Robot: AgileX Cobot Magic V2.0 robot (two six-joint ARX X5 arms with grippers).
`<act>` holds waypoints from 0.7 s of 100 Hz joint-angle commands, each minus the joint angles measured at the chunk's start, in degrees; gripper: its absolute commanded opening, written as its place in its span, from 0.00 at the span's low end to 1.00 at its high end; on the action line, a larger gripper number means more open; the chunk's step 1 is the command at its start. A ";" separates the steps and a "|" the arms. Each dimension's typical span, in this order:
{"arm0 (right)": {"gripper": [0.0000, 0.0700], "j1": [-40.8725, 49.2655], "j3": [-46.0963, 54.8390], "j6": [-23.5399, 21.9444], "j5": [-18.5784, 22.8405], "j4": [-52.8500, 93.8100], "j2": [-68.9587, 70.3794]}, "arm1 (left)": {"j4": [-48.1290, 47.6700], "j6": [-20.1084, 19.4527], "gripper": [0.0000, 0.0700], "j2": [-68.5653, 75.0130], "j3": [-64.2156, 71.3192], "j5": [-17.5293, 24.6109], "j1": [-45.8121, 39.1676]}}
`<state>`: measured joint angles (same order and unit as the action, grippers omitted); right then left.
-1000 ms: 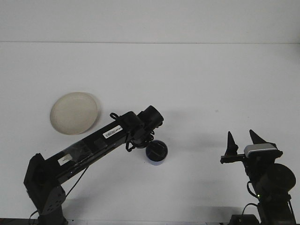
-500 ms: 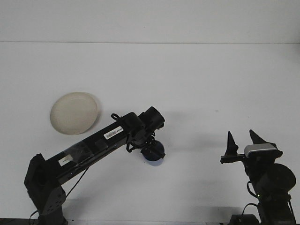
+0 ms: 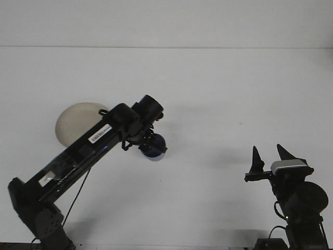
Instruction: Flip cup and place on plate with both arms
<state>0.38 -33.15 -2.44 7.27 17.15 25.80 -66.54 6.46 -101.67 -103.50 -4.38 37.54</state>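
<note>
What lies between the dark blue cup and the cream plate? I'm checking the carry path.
The black left arm separates the dark blue cup, under the left pincer, from the round cream plate.

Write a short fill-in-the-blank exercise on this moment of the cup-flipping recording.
1. The left gripper holds the dark blue cup ____ the white table.
2. The round cream plate is partly hidden by the ____ arm.
3. The right gripper stands with its fingers ____.

Missing words: above; left; open
</note>
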 commanded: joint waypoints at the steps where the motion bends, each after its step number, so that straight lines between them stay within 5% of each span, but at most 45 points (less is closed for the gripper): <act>1: 0.68 0.09 -0.48 -0.76 -0.17 -0.83 0.11 | -0.61 -0.90 0.01 2.10 -1.84 -1.92 -2.84; 16: 0.68 0.09 -0.48 -0.76 -0.17 -0.83 0.11 | -1.07 -0.85 0.01 5.16 -1.84 -5.03 -12.31; 70: 0.68 0.09 -0.48 -0.76 -0.17 -0.81 0.11 | 1.33 -3.23 0.01 0.85 -1.84 -3.65 -36.87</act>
<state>0.38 -33.15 -2.44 7.27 17.15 25.80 -65.95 3.92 -99.00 -104.20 -8.78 1.78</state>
